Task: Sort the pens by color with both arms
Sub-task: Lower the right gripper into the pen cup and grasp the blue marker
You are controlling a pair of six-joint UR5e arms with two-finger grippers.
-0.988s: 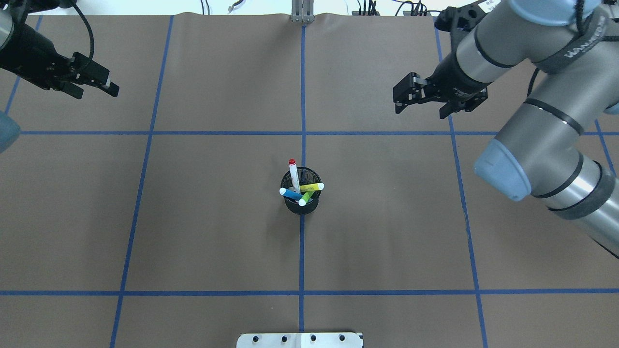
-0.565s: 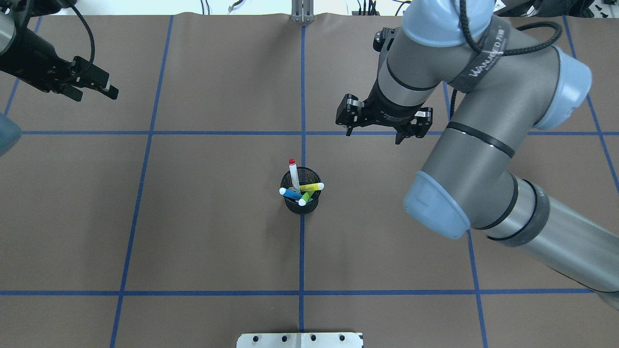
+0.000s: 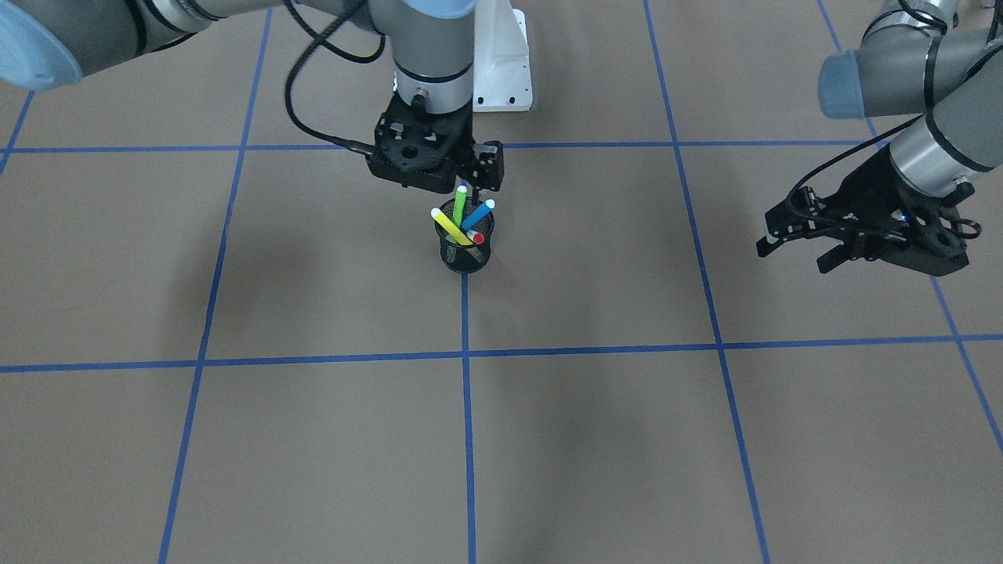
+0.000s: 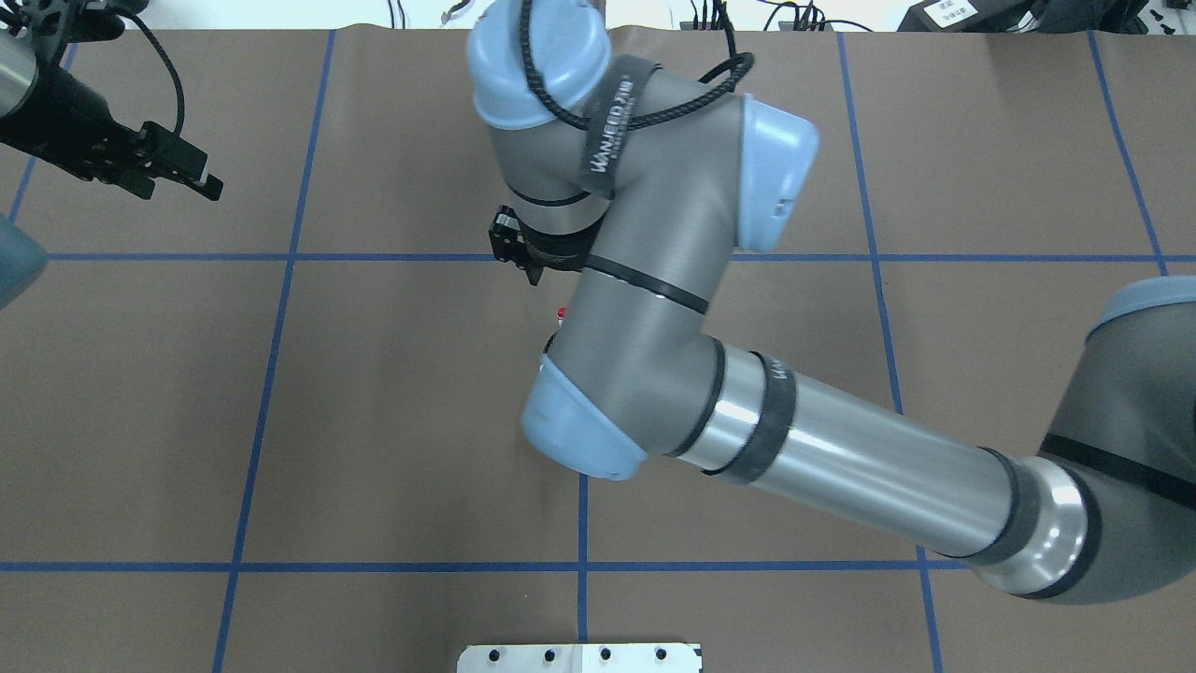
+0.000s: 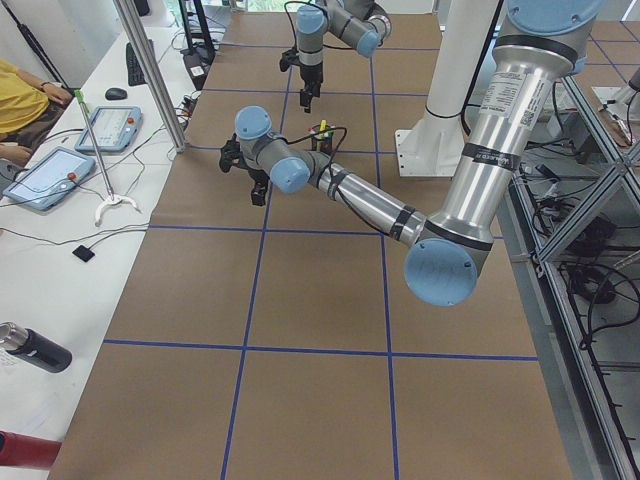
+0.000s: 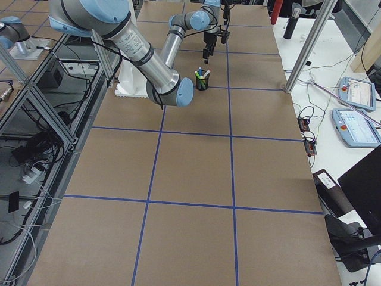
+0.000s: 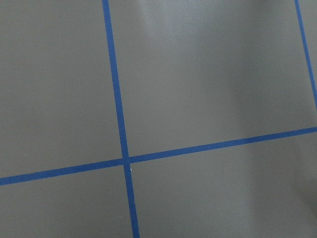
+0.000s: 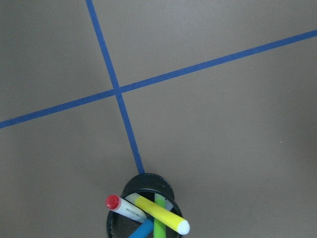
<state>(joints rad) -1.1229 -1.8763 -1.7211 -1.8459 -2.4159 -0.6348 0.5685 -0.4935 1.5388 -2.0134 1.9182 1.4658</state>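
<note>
- The brown paper-covered table [image 3: 595, 439] fills the foreground, marked into squares by blue tape lines [image 3: 468, 439].
- On the centre tape line stands a small black mesh cup [image 3: 465, 254]. All four pens are in it, leaning apart.
- The yellow pen [image 3: 449, 226] leans toward the robot's right and the blue pen [image 3: 479, 214] toward its left. The green pen [image 3: 460, 204] leans toward the robot, and the white-barrelled pen with the red cap [image 3: 478, 237] away from it.
- Level with the cup but well apart, out on the robot's left, the left gripper [image 3: 793, 252] hangs over bare paper. Its two fingers are spread wide with nothing between them, and its wrist camera sees only a tape crossing.
- Just beyond the cup, the right gripper [image 3: 439, 182] points straight down above the pens. Its jaws look spread and it holds nothing. The side view shows a gap between it and the pen tips.
- From overhead, the grey right arm [image 4: 654, 308] covers the cup, and only the red cap peeps out beside it.
- Farthest back stands the white base pedestal [image 3: 501, 70].
</note>
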